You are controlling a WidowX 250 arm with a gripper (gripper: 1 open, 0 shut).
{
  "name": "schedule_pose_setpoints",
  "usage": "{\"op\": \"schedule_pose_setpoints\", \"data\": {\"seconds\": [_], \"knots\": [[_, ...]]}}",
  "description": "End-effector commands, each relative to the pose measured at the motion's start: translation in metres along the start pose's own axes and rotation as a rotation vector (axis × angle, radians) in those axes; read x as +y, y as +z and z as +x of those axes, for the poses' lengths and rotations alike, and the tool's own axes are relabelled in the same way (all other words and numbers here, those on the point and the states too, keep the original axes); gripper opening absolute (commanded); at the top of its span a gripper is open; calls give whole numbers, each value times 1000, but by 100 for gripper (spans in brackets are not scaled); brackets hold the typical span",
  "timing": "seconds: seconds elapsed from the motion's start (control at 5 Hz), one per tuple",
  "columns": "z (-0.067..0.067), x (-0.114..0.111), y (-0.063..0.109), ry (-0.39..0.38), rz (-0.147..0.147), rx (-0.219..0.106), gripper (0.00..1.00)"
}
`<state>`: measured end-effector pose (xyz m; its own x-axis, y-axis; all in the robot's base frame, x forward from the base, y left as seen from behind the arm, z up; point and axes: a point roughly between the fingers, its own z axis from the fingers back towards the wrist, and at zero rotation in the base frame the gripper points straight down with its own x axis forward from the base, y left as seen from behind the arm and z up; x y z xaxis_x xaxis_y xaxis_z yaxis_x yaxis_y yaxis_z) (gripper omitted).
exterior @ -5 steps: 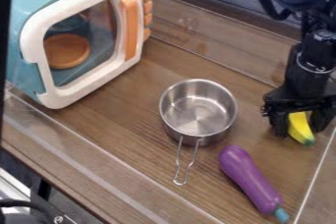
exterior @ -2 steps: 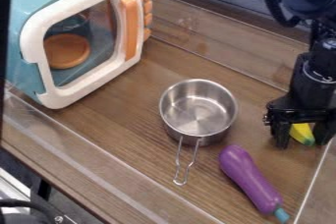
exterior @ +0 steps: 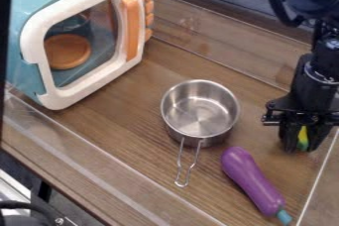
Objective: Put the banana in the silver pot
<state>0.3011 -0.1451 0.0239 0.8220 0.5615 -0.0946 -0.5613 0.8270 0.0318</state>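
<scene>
Wooden tabletop (exterior: 119,111), planks running diagonally, dark clutter along the top edge of frame. Gripper (exterior: 303,136) at right edge, mid-height, pointing straight down, fingers drawn together and clamped on the banana (exterior: 304,137). Banana mostly hidden between the black fingers; only a yellow sliver with a green tip shows, long axis roughly top-to-bottom in frame, slightly tilted. Can't tell whether it's off the table or touching it.

Silver pot (exterior: 200,108) at centre, upright, nothing in it, wire loop handle running toward the lower edge of frame. It sits left of the gripper, a clear gap of bare wood between them.

Purple eggplant (exterior: 255,183) lies lower right, below the gripper, long axis diagonal, teal stem end toward bottom right. Teal and white toy microwave (exterior: 79,32) upper left, well apart from the pot, with an orange round item (exterior: 67,51) behind its window.
</scene>
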Motion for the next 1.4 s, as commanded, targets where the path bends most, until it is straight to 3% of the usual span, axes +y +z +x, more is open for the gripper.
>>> {"op": "schedule_pose_setpoints", "data": {"seconds": [0.0,0.4,0.8,1.2], "knots": [[4,-17,35,-15,-57,-48,0],[6,-24,60,-26,-49,-47,0],[-2,15,101,-68,-41,-54,0],[4,51,154,98,-55,-56,0]]}}
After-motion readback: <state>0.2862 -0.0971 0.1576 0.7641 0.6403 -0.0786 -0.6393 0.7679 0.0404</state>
